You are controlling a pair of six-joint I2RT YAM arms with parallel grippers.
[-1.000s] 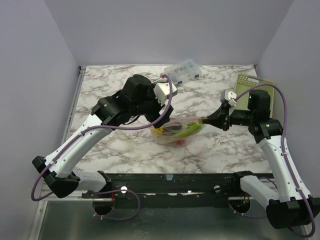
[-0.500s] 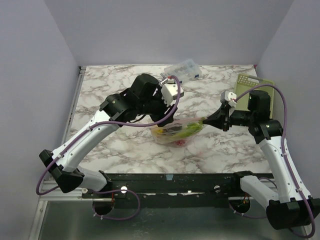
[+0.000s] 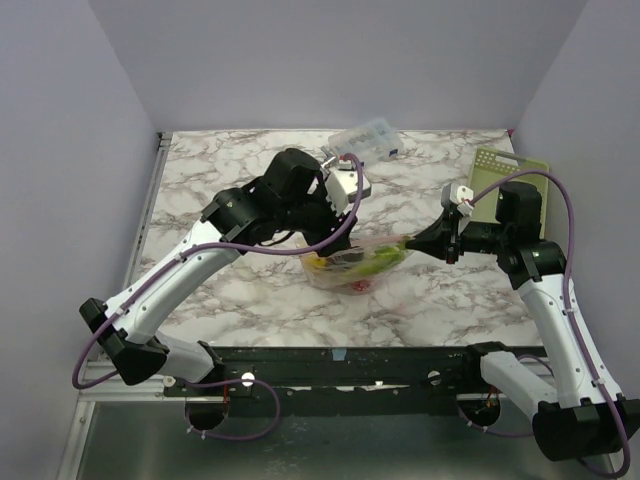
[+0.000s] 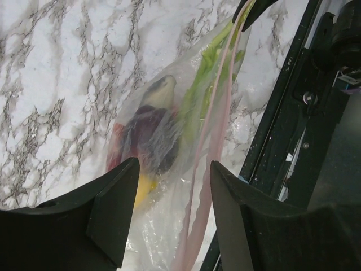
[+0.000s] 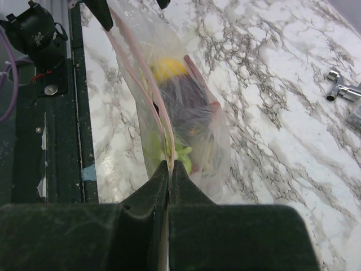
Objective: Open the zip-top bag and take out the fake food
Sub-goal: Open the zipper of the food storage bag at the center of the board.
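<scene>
Bag (image 3: 357,262): one, toy food (image 4: 152,132) inside.
Left end effector (image 4: 175,166): one, released.
Right end effector (image 5: 170,166): one, gripping bag's edge.

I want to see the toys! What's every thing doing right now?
Bag: pinched at one end; zipped or not, unclear.
Food: inside the bag.
Right gripper: shut on the bag.
Left gripper: open, over the bag.
Box: lying at the back.

The left arm reaches forward, its end effector (image 4: 175,169) angled downward with jaws apart. The right end effector (image 5: 169,165) points leftward, jaws pinched together.
</scene>
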